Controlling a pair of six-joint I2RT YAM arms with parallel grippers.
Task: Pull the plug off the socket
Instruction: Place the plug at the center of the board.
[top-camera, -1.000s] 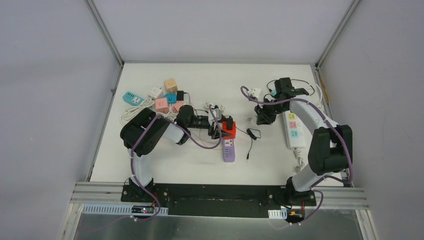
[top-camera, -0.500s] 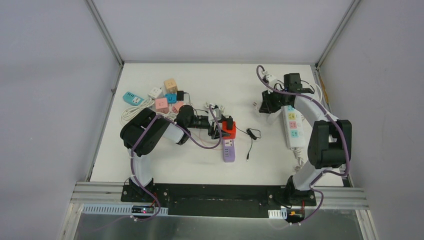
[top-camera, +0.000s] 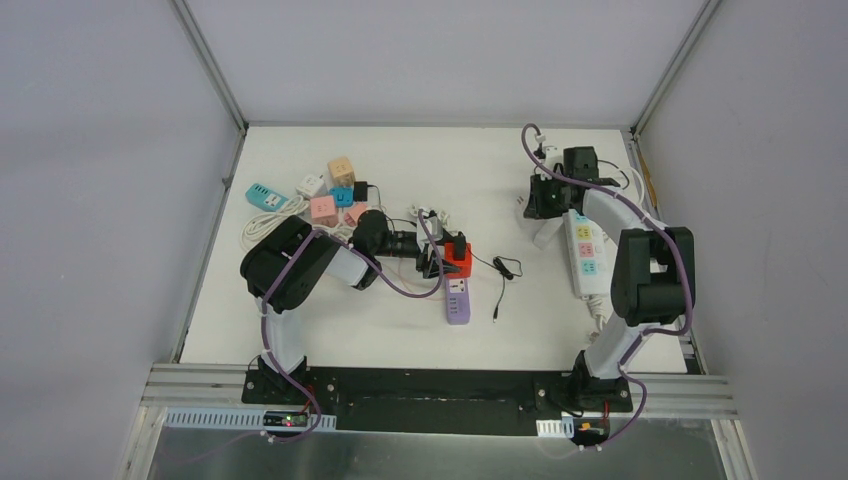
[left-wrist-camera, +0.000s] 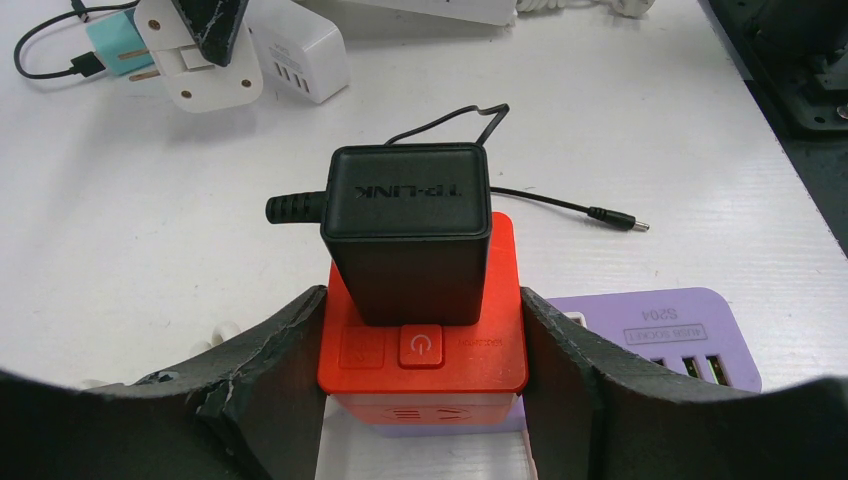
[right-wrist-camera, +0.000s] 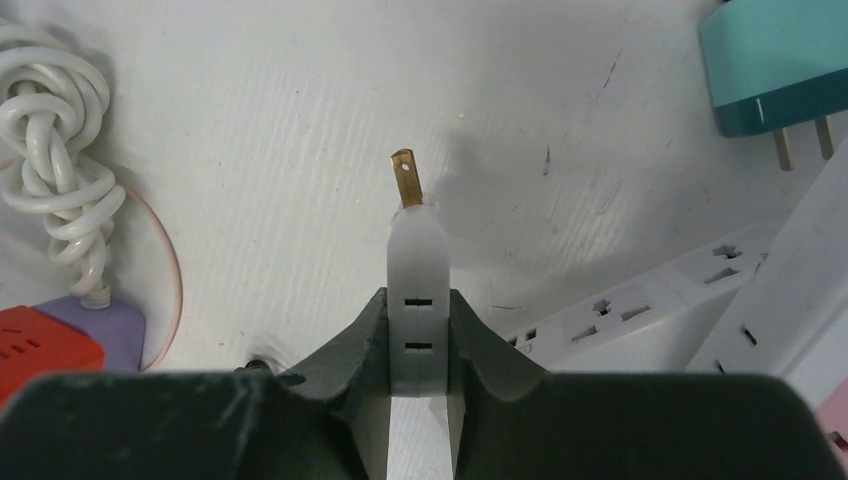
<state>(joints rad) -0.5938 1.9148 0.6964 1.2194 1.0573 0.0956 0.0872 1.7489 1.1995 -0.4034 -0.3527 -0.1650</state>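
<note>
The black plug's (left-wrist-camera: 410, 215) prongs are hidden inside the red socket (left-wrist-camera: 470, 360), which it tops near the centre of the table (top-camera: 400, 330). In the left wrist view its cord leaves at 9 o'clock. The left gripper (left-wrist-camera: 422, 310) clamps the red socket's two sides, and a purple power strip (left-wrist-camera: 660, 335) lies partly hidden behind it. The right gripper (right-wrist-camera: 417, 297), at 2 o'clock on the table, pinches a white plug (right-wrist-camera: 416, 250). One brass prong shows; the plug's back end is lost between the fingers. Since a second ago the right arm has swung toward 12 o'clock, near the far end of the white power strip (top-camera: 585, 255). The left arm has not moved.
</note>
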